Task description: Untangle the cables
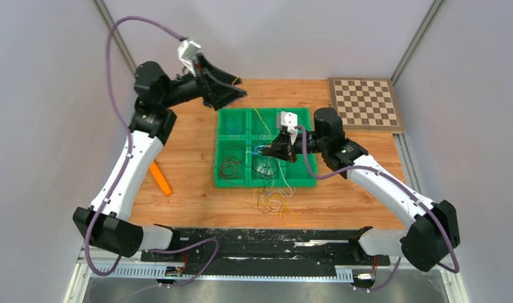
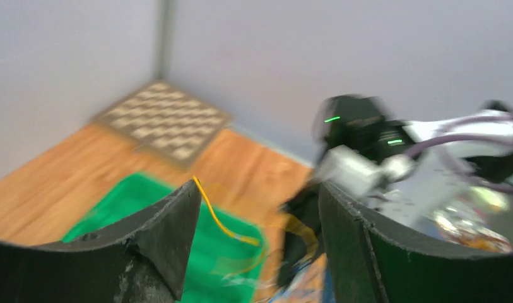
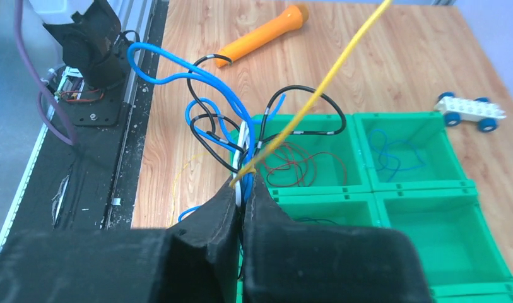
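Note:
The cables are thin wires in blue, black, white, yellow and dark red. My right gripper point(image 1: 274, 149) point(image 3: 244, 184) hangs over the green tray point(image 1: 217, 158) and is shut on a bundle of them. Blue loops point(image 3: 178, 77) and black loops point(image 3: 304, 95) rise from its tips. A taut yellow cable point(image 3: 332, 66) runs from the bundle towards my left gripper point(image 1: 231, 95) point(image 2: 260, 208), which is open beyond the tray's far left corner. The yellow cable point(image 2: 219, 224) rests on the tip of its left finger point(image 2: 178, 214). A dark red cable point(image 3: 304, 165) lies in one compartment.
More loose wires point(image 1: 269, 202) lie on the wood in front of the tray, others in its near compartments point(image 1: 231, 167). An orange stick-shaped object point(image 1: 160, 178) lies left of the tray. A chessboard point(image 1: 365, 103) sits at the far right corner. A toy car point(image 3: 471, 110) lies beside the tray.

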You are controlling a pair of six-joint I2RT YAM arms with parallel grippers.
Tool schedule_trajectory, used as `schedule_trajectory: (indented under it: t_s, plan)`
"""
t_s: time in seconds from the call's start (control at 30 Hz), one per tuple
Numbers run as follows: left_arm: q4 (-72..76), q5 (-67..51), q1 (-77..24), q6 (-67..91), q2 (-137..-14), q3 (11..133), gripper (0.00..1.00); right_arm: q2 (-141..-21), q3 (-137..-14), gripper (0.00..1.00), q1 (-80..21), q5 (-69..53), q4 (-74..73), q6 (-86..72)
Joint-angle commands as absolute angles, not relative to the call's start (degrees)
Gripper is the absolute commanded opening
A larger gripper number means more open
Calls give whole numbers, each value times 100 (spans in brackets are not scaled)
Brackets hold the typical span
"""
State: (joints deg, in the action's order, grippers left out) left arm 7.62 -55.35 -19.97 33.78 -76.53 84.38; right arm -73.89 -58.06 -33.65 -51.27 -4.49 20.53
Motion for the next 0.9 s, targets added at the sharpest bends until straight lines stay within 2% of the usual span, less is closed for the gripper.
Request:
schedule_trajectory:
  t_s: [0.0,0.13,0.17,0.3,0.43,0.6,0.73,0.87]
  plan:
    - [-249,-5310,-659,1148,-7063,7883,78,-6727,-6085,0,-3305,-5519,-649,2195]
    - [-2452,-5617,-467,-2315,-6931,7327,77,-6429,-6188,0,-3300,-5533,-947,2186]
    - [-2705,-5652,-462,-2542,-6916,7210,76,-6346,-6252,0,-3304,-5533,-1093,2188]
    - [-2438,-5887,-516,-2501,-6827,6600,74,-5903,-6500,0,-3306,-5508,-1838,2214]
    - [-1845,-5644,-540,-1828,-6658,6123,82,-5278,-6583,0,-3300,-5001,-2436,2152]
    - [-2517,-5870,-1038,-2717,-6450,6156,84,-4697,-6723,0,-3256,-3775,-3078,1655]
    - [-2684,-5901,-2000,-3076,-6347,6476,78,-4665,-6990,0,-2914,-3129,-3672,1304]
    - [-2160,-6155,-2841,-2533,-6599,7094,58,-4821,-7281,0,-1271,-3725,-4471,1158]
